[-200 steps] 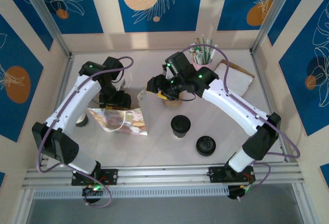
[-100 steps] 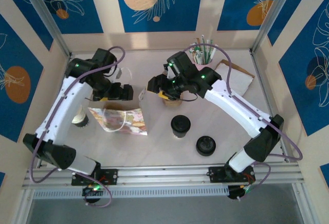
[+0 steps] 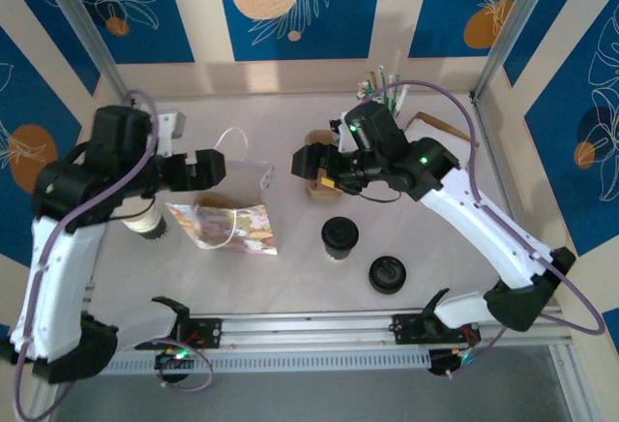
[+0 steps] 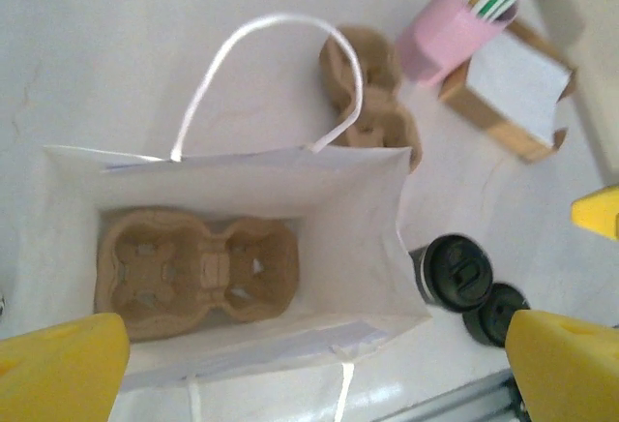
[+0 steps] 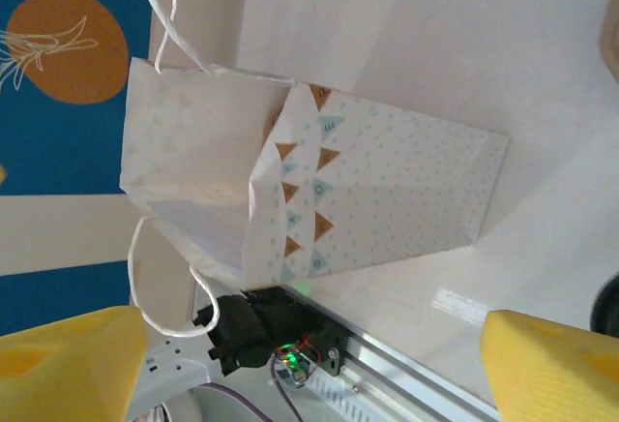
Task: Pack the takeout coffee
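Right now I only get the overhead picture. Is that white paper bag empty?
Observer: No. The left wrist camera looks into the bag: a brown cardboard cup carrier lies flat on its bottom.
Visitor: Any coffee in it?
Observer: No, both its wells are empty; the takeout coffee stands outside the bag, lid on.
Visitor: Are the claws holding anything?
Observer: No. The wrist cameras show the left gripper and the right gripper open wide, gripping nothing.

Bright, even light from above; soft, short shadows on the pale surface (image 3: pixel 290 282). Wrist views slightly soft; yellow tool fingers (image 4: pixel 58 359) blurred at lower frame corners.
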Action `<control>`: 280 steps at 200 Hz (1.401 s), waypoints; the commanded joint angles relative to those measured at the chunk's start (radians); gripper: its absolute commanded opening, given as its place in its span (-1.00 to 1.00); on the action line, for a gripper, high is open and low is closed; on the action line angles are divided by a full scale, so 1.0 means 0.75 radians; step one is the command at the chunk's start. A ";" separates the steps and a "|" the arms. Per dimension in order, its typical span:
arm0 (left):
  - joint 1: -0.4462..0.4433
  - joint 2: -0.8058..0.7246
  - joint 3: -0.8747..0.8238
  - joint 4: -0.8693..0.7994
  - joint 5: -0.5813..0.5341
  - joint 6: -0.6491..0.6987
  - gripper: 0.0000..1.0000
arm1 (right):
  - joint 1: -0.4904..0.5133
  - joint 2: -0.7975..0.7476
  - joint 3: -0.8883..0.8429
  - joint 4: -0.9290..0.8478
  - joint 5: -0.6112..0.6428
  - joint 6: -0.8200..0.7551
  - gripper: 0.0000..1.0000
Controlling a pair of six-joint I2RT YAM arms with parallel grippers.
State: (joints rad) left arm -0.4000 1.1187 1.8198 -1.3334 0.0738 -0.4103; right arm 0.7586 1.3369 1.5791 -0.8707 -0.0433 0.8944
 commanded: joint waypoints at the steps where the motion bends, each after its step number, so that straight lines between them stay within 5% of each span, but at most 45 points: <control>1: -0.011 -0.137 -0.056 0.068 -0.094 -0.044 1.00 | -0.007 -0.110 -0.066 -0.101 0.069 -0.060 0.90; 74: -0.011 -0.505 -0.249 -0.094 -0.271 -0.196 1.00 | -0.005 -0.385 -0.275 -0.287 0.134 -0.152 0.98; 129: -0.010 -0.609 -0.367 -0.321 -0.301 -0.351 0.93 | 0.067 -0.363 -0.322 -0.364 0.160 -0.184 0.98; 184: -0.011 -0.635 -0.581 -0.201 -0.188 -0.414 0.82 | 0.164 -0.208 -0.299 -0.475 0.284 -0.232 0.98; 233: -0.011 -0.619 -0.679 -0.166 -0.256 -0.419 0.23 | 0.246 0.026 -0.236 -0.594 0.433 -0.286 0.99; 280: -0.011 -0.626 -0.708 -0.263 -0.399 -0.414 0.13 | 0.230 0.168 -0.225 -0.574 0.463 -0.380 0.99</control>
State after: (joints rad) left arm -0.4026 0.6510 1.3136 -1.4818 -0.1524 -0.7166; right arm 0.9390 1.4364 1.3865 -1.2793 0.2787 0.6651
